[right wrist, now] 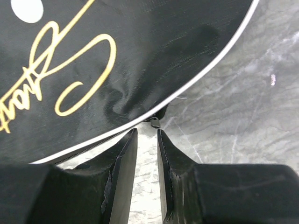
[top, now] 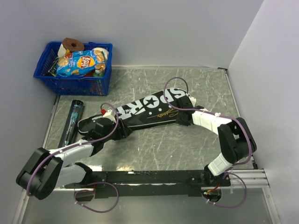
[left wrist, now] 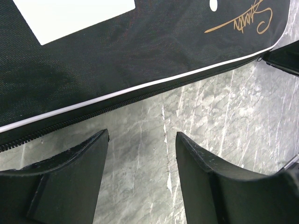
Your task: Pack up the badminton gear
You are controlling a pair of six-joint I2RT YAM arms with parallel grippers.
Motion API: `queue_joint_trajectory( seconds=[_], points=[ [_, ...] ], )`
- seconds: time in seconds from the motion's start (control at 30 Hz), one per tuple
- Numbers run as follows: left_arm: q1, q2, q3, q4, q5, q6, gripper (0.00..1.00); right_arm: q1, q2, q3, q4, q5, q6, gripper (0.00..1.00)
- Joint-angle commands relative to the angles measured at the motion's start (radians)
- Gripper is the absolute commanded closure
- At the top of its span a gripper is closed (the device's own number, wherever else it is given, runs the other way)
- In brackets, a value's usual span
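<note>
The black racket-shaped bag (top: 145, 109) lettered SPORT lies flat and diagonal across the table's middle. A long dark tube (top: 72, 122) rests on the table to its left. My left gripper (top: 119, 129) stands open at the bag's near edge by the narrow end. In the left wrist view only bare table shows in the left gripper (left wrist: 142, 137), short of the zip line (left wrist: 117, 103). My right gripper (top: 182, 119) sits at the near edge of the bag's wide end. The right gripper (right wrist: 147, 133) stands narrowly open, with the zip pull (right wrist: 154, 122) just past its tips and nothing gripped.
A blue plastic basket (top: 79, 85) holding a crisp packet (top: 81, 63) and other items stands at the back left corner. White walls close the back and right sides. The arms' mounting rail (top: 154, 177) runs along the near edge.
</note>
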Motion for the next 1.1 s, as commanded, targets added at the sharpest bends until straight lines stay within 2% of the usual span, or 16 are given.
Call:
queue_joint_trajectory(
  seconds=[0.0, 0.27, 0.7, 0.93, 1.03, 1.07],
  points=[
    [-0.003, -0.004, 0.002, 0.035, -0.002, 0.017, 0.36, -0.009, -0.026, 0.015, -0.03, 0.034, -0.038, 0.69],
    [-0.003, -0.002, 0.001, 0.037, -0.005, 0.015, 0.36, -0.009, -0.003, 0.023, -0.023, 0.031, -0.115, 0.69],
    [-0.003, -0.002, 0.004, 0.028, -0.016, 0.018, 0.36, -0.018, 0.076, 0.021, 0.042, 0.005, -0.121, 0.68],
    [-0.003, 0.004, 0.005, 0.029, -0.016, 0.018, 0.36, -0.029, 0.105, 0.061, 0.013, 0.011, -0.124, 0.68],
    [-0.003, 0.002, 0.005, 0.029, -0.017, 0.018, 0.36, -0.036, 0.109, 0.066, 0.016, 0.001, -0.132, 0.7],
    [-0.003, 0.002, 0.005, 0.028, -0.017, 0.02, 0.36, -0.038, 0.109, 0.069, 0.017, -0.004, -0.135, 0.74]
  ],
)
